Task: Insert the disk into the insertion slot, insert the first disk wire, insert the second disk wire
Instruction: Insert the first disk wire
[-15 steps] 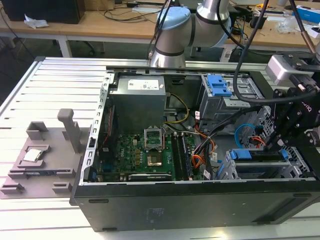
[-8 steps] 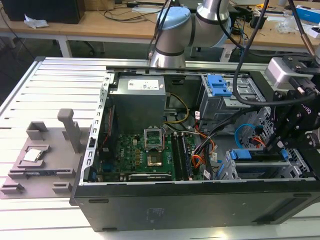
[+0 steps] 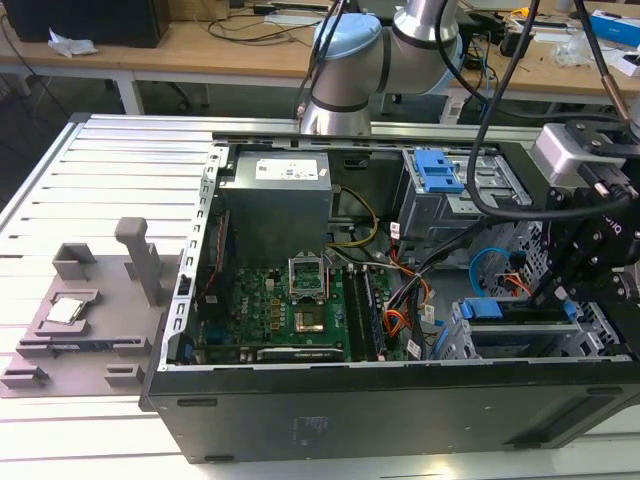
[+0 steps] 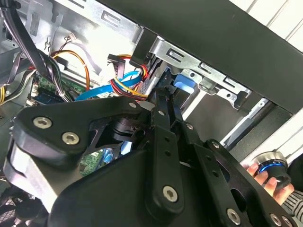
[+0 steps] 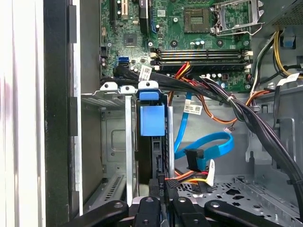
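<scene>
The disk (image 5: 152,142) stands edge-on inside the insertion slot (image 5: 118,142) of the silver drive cage, its blue frame tab (image 5: 152,120) facing outward. In the exterior view the blue frame (image 3: 510,312) lies in the cage at the case's right end. My gripper (image 5: 162,198) sits right at the disk's near edge, shut on the end of the disk in its frame. From outside, the gripper (image 3: 553,292) reaches down into the cage. A blue flat cable with a black plug (image 5: 193,158) hangs loose beside the disk.
The motherboard (image 3: 300,300) and power supply (image 3: 275,200) take up the case's left half. A taller grey cage with blue latches (image 3: 440,175) stands behind. Black cable bundles (image 5: 246,113) cross near the disk. A grey fixture (image 3: 80,310) lies on the table. A hand (image 4: 270,182) rests outside the case.
</scene>
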You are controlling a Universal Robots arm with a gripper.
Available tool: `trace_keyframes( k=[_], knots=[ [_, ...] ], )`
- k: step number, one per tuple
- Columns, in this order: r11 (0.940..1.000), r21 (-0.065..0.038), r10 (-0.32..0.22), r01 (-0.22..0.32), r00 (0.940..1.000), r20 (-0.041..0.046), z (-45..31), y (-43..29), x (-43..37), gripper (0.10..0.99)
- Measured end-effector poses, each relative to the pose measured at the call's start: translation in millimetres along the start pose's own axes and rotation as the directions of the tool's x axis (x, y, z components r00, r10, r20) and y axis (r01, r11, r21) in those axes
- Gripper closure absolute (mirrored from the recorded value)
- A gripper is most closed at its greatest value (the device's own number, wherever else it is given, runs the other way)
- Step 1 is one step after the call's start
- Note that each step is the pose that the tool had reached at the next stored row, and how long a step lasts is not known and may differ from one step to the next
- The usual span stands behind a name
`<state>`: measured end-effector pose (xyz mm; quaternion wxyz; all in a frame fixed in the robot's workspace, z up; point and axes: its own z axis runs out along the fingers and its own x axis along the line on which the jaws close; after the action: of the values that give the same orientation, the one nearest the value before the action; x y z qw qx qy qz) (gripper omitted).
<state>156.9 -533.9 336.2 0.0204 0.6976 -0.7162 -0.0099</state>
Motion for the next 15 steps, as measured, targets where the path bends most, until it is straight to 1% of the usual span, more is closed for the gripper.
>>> trace_keyframes(
  k=[3, 7, 8, 9, 10, 12, 13, 14, 15],
  knots=[
    [1.0000, 0.000, 0.000, 0.000, 1.0000, -0.0006, 0.9, -0.1, 0.0, 0.918],
    [1.0000, 0.000, 0.000, 0.000, 1.0000, 0.0008, 1.8, 0.1, 0.0, 0.906],
    [1.0000, 0.000, 0.000, 0.000, 1.0000, -0.0004, 1.3, 0.1, 0.0, 0.843],
    [1.0000, 0.000, 0.000, 0.000, 1.0000, -0.0008, 0.5, 0.0, 0.1, 0.843],
    [1.0000, 0.000, 0.000, 0.000, 1.0000, -0.0004, -1.6, 0.1, 0.1, 0.843],
    [1.0000, 0.000, 0.000, 0.000, 1.0000, -0.0008, -11.6, 0.6, 0.2, 0.843],
    [1.0000, 0.000, 0.000, 0.000, 1.0000, -0.0006, -20.9, 1.0, -0.8, 0.843],
    [1.0000, 0.000, 0.000, 0.000, 1.0000, -0.0015, -26.9, 1.3, -3.2, 0.843],
    [1.0000, 0.000, 0.000, 0.000, 1.0000, -0.0022, -29.4, 1.5, -4.4, 0.859]
  ],
)
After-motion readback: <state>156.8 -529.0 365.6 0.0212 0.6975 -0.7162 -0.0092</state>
